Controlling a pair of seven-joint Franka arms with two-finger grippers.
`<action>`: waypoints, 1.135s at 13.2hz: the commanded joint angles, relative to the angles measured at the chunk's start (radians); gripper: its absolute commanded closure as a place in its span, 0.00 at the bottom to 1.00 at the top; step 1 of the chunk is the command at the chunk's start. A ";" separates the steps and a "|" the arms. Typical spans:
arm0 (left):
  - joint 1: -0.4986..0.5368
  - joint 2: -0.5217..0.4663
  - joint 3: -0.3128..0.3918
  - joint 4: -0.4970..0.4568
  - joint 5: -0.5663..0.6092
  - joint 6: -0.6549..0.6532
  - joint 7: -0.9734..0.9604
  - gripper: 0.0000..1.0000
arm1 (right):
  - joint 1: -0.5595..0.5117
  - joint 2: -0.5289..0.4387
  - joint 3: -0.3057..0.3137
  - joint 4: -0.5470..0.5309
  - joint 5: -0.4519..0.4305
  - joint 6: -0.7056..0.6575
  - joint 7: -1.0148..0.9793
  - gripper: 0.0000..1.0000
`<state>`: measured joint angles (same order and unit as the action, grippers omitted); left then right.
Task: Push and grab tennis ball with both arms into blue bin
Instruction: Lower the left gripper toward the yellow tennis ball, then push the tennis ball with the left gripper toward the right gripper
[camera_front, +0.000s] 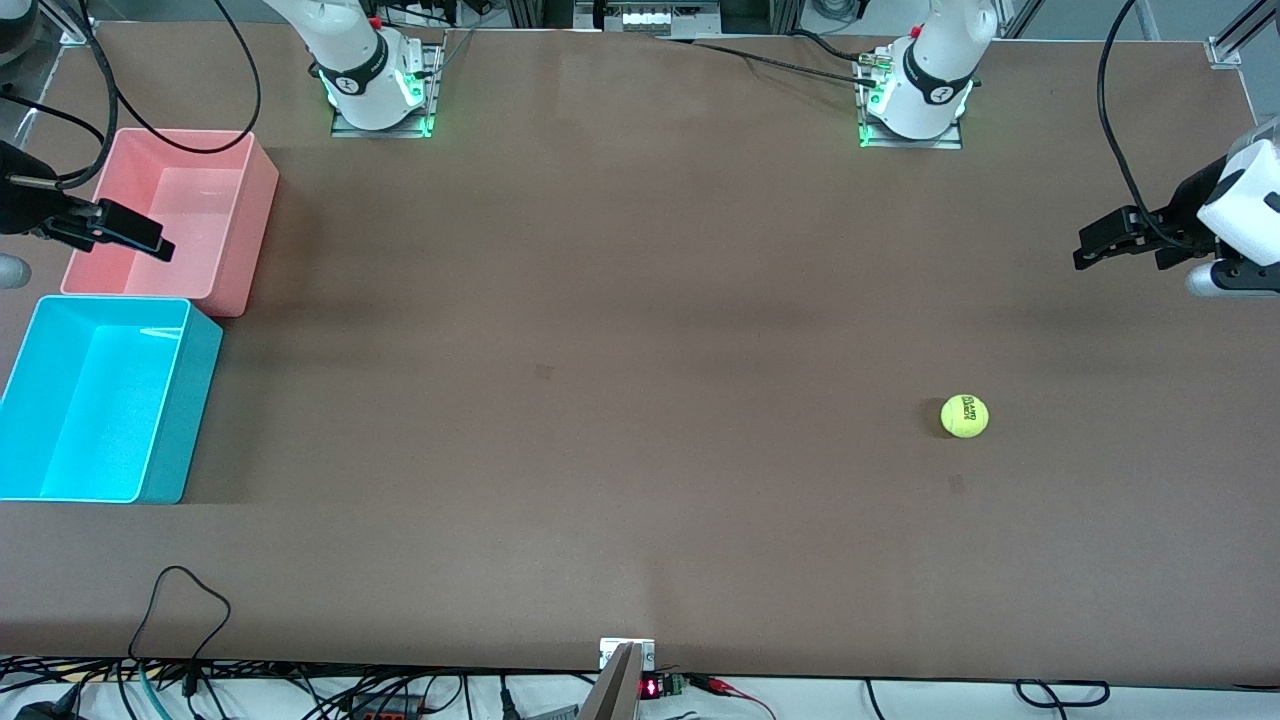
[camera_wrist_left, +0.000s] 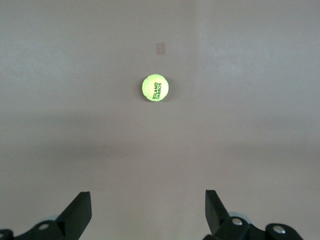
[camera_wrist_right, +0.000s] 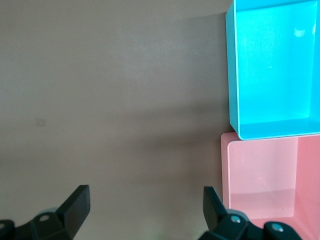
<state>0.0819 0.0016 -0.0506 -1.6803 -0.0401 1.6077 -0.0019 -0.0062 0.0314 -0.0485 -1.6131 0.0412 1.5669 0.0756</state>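
Toward the left arm's end of the counter (camera_front: 640, 300) lies the tennis ball (camera_front: 964, 416), round with no long axis, its black lettering facing up. Nothing stands around it. At the right arm's end sit the blue bin (camera_front: 170, 400) and, touching it, the pink bin (camera_front: 245, 230). Left pincer (camera_front: 1090, 250) hangs wide over bare counter; right pincer (camera_front: 150, 240) hangs wide over bare counter beside the pink bin.

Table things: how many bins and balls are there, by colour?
Cyan rectangular plastic bin: 1
Pink rectangular plastic bin: 1
Yellow-green fuzzy tennis ball: 1
Total: 3
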 joint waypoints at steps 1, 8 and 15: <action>0.007 -0.034 -0.006 -0.032 0.016 0.008 -0.019 0.00 | 0.005 -0.015 0.002 -0.016 -0.007 0.015 0.009 0.00; 0.031 0.089 0.009 -0.018 0.019 0.046 0.000 0.26 | 0.008 -0.015 0.002 -0.014 -0.007 0.013 0.010 0.00; 0.142 0.331 0.011 -0.019 0.017 0.205 0.325 1.00 | 0.014 -0.015 0.004 -0.013 -0.007 0.013 0.012 0.00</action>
<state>0.1971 0.2833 -0.0355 -1.7131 -0.0369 1.7710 0.1862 0.0002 0.0314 -0.0481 -1.6131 0.0411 1.5698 0.0756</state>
